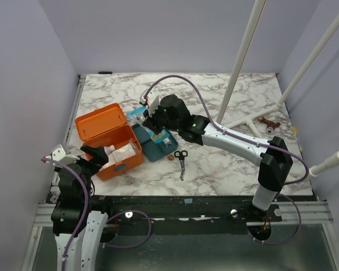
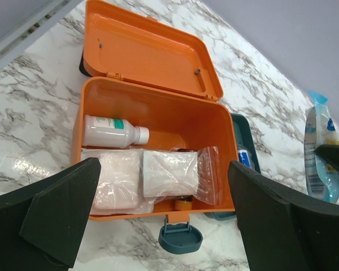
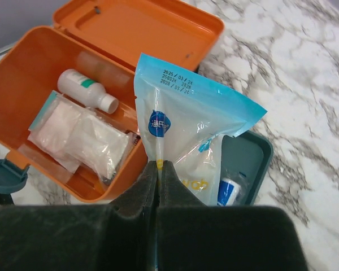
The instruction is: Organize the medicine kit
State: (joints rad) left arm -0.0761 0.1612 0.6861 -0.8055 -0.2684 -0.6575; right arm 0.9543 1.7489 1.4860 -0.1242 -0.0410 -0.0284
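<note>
The orange medicine kit point(image 1: 121, 160) stands open on the marble table, lid point(image 1: 100, 121) laid back. It also shows in the left wrist view point(image 2: 158, 107) and the right wrist view point(image 3: 17, 84). Inside lie a white bottle point(image 2: 113, 131) and clear bags of gauze point(image 2: 169, 172). My right gripper point(image 3: 158, 166) is shut on a blue and clear packet point(image 3: 183, 121), held above the dark teal tray point(image 3: 246, 161) beside the kit. My left gripper point(image 2: 164, 220) is open and empty, at the kit's left end.
Black scissors point(image 1: 181, 157) and a small orange item point(image 1: 171, 158) lie right of the tray. A small blue-labelled bottle point(image 3: 228, 191) lies in the tray. White pipes point(image 1: 246, 121) and a brown tool point(image 1: 268, 122) lie at the right.
</note>
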